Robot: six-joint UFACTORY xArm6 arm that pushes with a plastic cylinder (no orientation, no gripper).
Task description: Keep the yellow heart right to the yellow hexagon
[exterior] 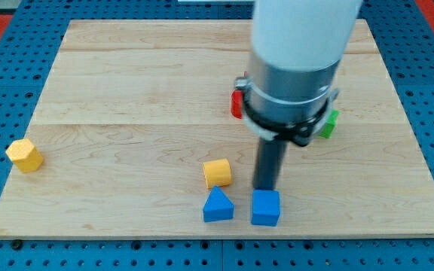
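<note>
A yellow block that looks like the hexagon sits near the board's left edge. A second yellow block, apparently the heart, lies at the lower middle, far to the hexagon's right. My tip is down on the board just right of the heart, with a small gap between them. It is just behind the blue cube, and I cannot tell whether they touch.
A blue triangle lies just below the heart, left of the blue cube. A red block and a green block are partly hidden behind the arm's body. The wooden board rests on a blue pegboard.
</note>
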